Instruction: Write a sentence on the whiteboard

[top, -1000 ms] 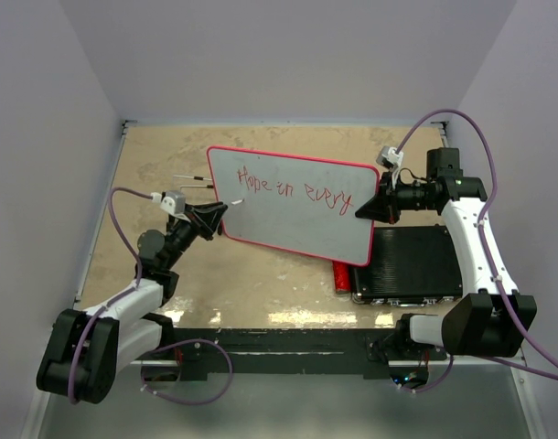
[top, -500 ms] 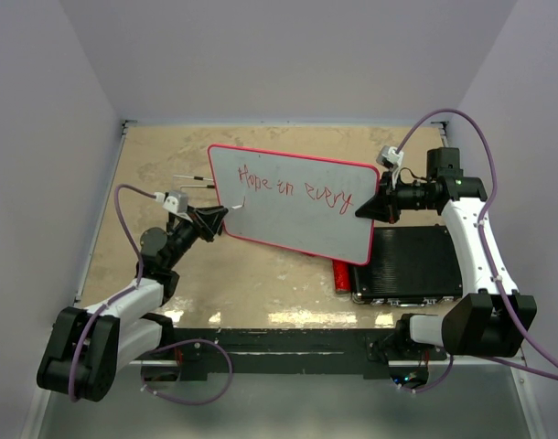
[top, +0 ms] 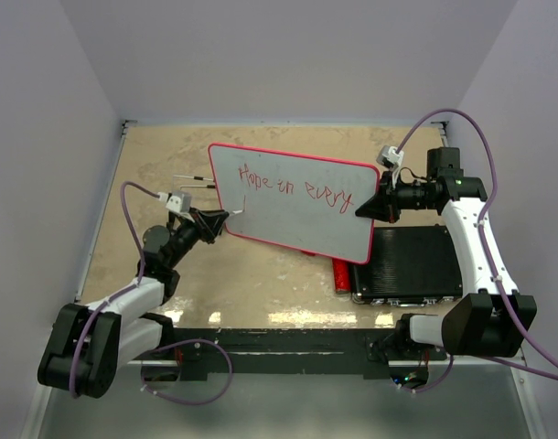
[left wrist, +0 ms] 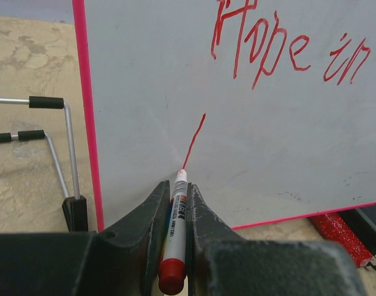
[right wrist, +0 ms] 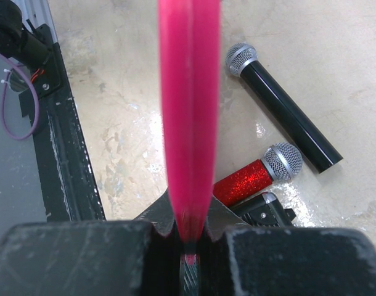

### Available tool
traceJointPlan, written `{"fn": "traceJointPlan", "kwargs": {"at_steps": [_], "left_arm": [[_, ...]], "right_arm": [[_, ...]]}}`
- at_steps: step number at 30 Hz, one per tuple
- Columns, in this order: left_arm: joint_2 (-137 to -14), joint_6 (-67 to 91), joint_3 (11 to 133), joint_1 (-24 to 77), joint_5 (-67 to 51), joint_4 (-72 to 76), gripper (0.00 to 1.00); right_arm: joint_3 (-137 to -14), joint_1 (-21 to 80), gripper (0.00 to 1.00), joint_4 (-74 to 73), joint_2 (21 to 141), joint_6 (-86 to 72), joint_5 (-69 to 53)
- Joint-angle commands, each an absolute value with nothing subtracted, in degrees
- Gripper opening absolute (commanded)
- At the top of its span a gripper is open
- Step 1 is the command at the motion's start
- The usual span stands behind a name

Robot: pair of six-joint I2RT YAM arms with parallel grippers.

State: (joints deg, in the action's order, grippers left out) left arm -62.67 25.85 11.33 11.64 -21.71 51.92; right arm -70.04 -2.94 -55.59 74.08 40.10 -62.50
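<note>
Now the left claw (left wrist: 177, 189) is clamped on the marker (left wrist: 175, 231), tip touching the whiteboard (top: 288, 227) just under the sentence (top: 293, 189), while the right claw (top: 363, 208) pinches the board's right edge above the surface (top: 151, 174), so a heavy press could pivot it and skew the writing.

Whiteboard (right wrist: 189, 123): red edge seen end-on, running down the frame's centre.
Right gripper (right wrist: 189, 223): bottom centre, clamped on that edge.
Black microphone (right wrist: 280, 108): upper right, lying on the table (right wrist: 114, 61).
Red glitter microphone (right wrist: 256, 176): centre right, just below.
</note>
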Motion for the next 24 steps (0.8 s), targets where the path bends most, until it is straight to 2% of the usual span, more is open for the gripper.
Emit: {"fn": "traceJointPlan", "kwargs": {"at_steps": [1, 24], "left_arm": [[-60.3, 25.3, 14.1, 11.3, -21.4, 53.6, 0.0], [-63.9, 27.3, 16.1, 11.3, -25.8, 55.3, 0.0]], "right_arm": [[-70.7, -2.4, 0.0, -54.3, 73.0, 41.7, -62.9], [-70.6, -2.4, 0.0, -54.2, 72.8, 41.6, -62.8]]}}
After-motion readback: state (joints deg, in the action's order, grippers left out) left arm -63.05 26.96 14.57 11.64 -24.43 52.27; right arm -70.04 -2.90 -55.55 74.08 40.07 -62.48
